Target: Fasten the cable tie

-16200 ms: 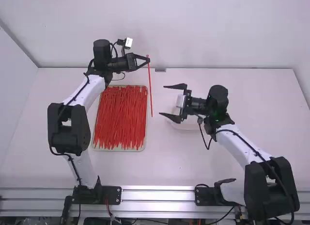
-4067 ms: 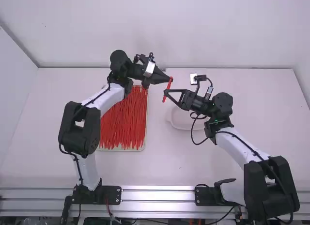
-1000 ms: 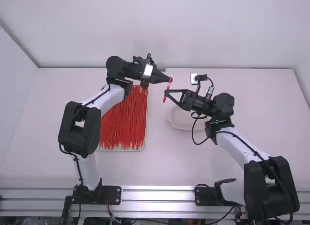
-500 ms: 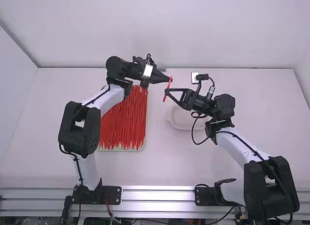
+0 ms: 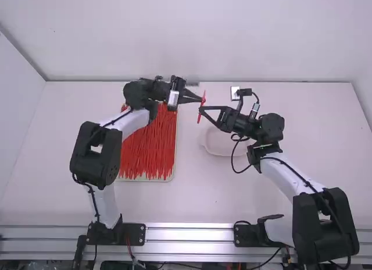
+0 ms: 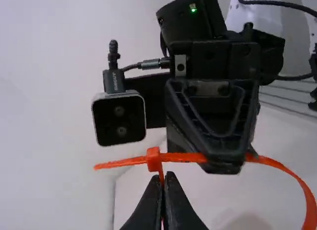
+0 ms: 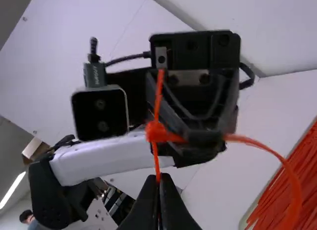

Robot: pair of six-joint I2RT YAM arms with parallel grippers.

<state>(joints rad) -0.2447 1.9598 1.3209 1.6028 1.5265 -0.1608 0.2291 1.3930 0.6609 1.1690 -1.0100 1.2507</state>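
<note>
Moved left gripper (image 5: 201, 98) level toward right gripper (image 5: 199, 114), both clenched on tie (image 6: 153, 158); threaded and looped already, cinching tight left to do.

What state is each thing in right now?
cable tie: tail through head, looped, loop wide, not cinched.
left gripper: shut on cable tie.
right gripper: shut on cable tie.
spare ties: straight, unfastened, piled on tray.

Bright even light, soft shadows; source probably overhead.
</note>
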